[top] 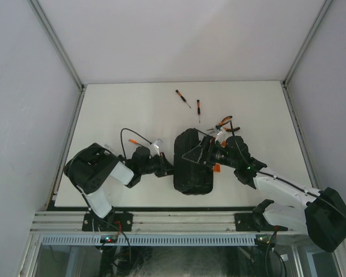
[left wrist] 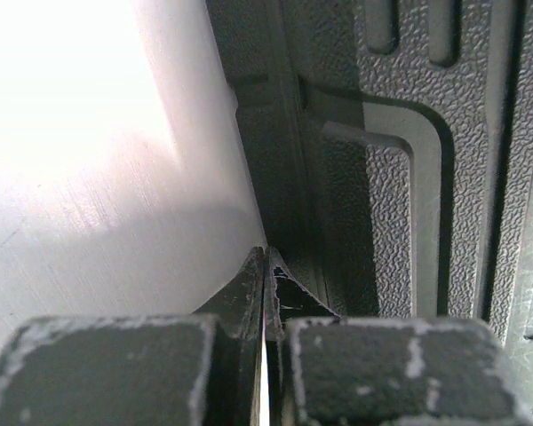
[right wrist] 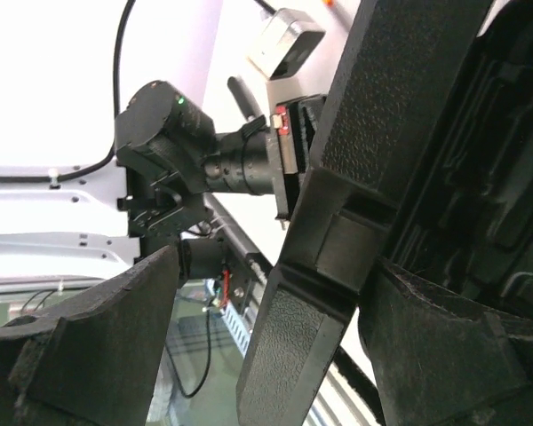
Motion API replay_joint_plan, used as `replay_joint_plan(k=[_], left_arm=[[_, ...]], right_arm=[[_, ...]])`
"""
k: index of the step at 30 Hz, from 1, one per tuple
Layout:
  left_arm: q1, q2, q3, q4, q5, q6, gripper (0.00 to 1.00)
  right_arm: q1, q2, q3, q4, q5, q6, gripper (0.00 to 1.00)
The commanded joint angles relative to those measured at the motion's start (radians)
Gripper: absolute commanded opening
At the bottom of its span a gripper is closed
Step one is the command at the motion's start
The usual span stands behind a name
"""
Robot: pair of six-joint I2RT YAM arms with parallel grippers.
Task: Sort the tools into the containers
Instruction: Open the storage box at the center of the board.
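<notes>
The left fingers [left wrist: 245, 297] were pressed together, holding nothing, their tips set against the left rim of the case [top: 190, 173] where its ribbed shell met the worktop [top: 127, 109]. The right fingers [right wrist: 98, 337] were spread wide and straddled the free edge of the case's raised lid, one on each side and not yet clamped on it. The step looked like closing the case. To do it well, the right fingers should close squarely on that edge before lowering it, and the left tips should keep bracing the far rim so the case pivots on its hinge and does not slide or tip. The case lay at the middle of the worktop, between the two arms. The right wrist view showed part of its moulded inside, and no tool was visible in that part; the rest was hidden. Two screwdrivers [top: 183, 98] lay well beyond the case, and the pliers [top: 225, 122] lay near its far right corner, so the sorting seemed hardly begun.
</notes>
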Motion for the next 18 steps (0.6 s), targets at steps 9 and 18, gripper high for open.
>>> replay_joint_plan(k=[9,18], left_arm=[[-0.006,-0.01,0.027,0.052,0.01,-0.009,0.0],[-0.006,-0.027,0.029,0.015,0.006,0.009,0.0]], right_arm=[[-0.083,-0.184,0.096,-0.402,0.253,-0.262,0.8],[-0.217,-0.141,0.037,-0.407,0.206,-0.28,0.81]])
